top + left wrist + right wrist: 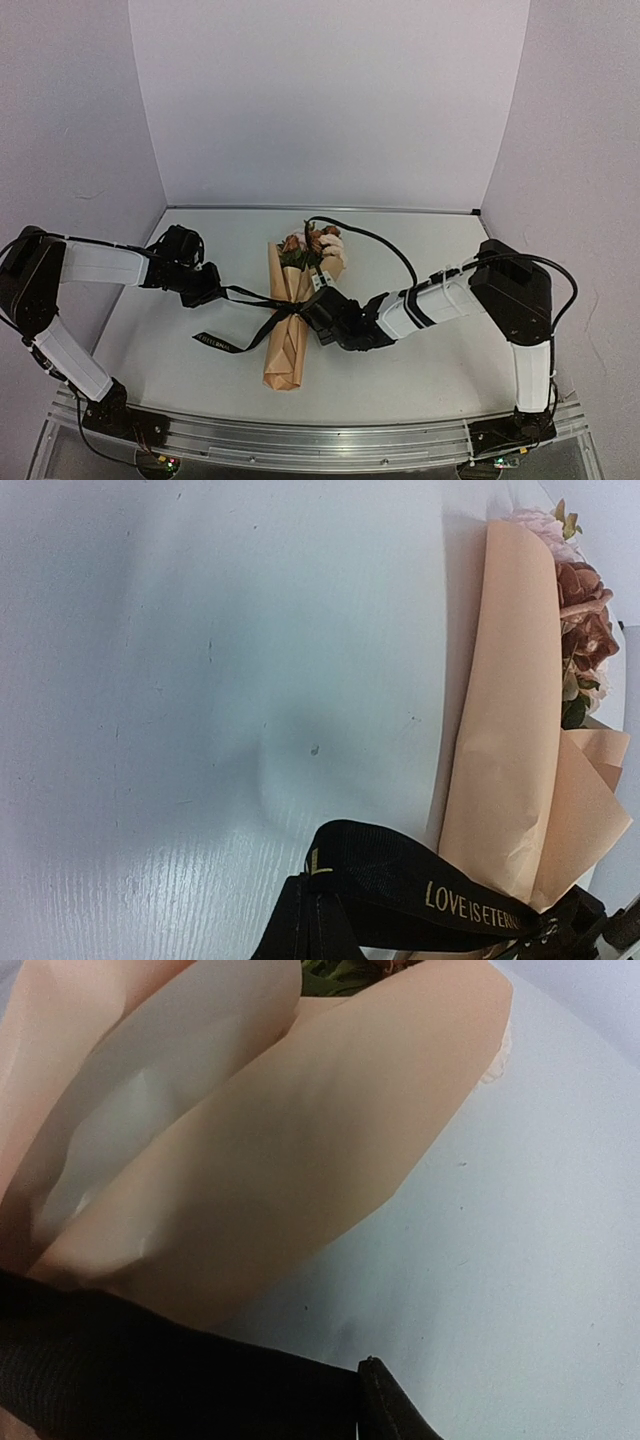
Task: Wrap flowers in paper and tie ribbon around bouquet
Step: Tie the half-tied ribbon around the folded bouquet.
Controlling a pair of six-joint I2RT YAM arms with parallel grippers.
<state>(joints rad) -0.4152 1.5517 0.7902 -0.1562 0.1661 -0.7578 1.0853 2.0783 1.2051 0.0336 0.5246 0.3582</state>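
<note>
From the overhead view, the bouquet [285, 345] lay in the middle of the table [430, 370], with its flowers [318, 243] pointing to 12 o'clock and its narrow tip to 6. The ribbon [250, 297] crossed its waist. One length ran tight out to 9 o'clock into the left claw [208, 287], which was fully closed on it. A loose tail lay on the table toward 8 o'clock. The right claw [322, 312] sat just beside the crossing, at 3 o'clock of the waist, touching or nearly touching the paper.

From the left wrist, the ribbon [400, 880] showed its gold lettering and left the frame at 6 o'clock, where the claw gripped it. The paper [505, 730] stood at 3 o'clock of it, with rust blooms [585, 620] at 1 o'clock.

From the right wrist, folds of paper [280, 1160] filled 10 to 1 o'clock. A dark woven band, which I took for the ribbon [150, 1370], lay across 7 o'clock, and one fingertip [390, 1410] poked in at 6. I could not tell how wide that claw stood, or whether it had hold of anything.

My worry was the light cone. A hard pull toward 9 o'clock might drag it sideways, or slide the loop down the taper toward the tip and leave it slack. The right claw, so close in, might pinch paper along with ribbon and crease or open the wrap
</note>
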